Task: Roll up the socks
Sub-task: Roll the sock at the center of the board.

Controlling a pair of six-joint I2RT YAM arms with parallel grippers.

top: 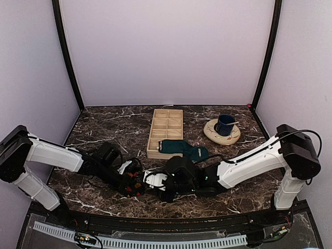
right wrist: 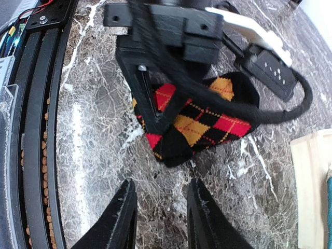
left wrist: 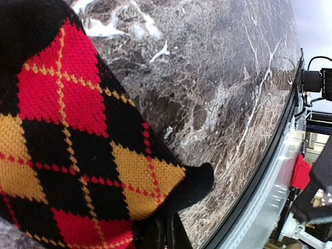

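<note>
Dark white-veined marble table (top: 104, 127). Pale lilac walls (top: 166, 52) on three sides. Black posts (top: 69, 57) in back corners. Black rail (top: 155, 219) at near edge. Soft even light.

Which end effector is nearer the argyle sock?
Left. The left end effector grips the argyle sock; the right end effector sits open just short of its edge, not touching.

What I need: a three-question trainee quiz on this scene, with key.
1. True or false: the right hand is open and holds nothing.
2. The blue mug stands on: A) a book; B) a plate; C) a towel.
3. What pattern has the sock at the left hand?
Key: 1 true; 2 B; 3 argyle diamonds.
</note>
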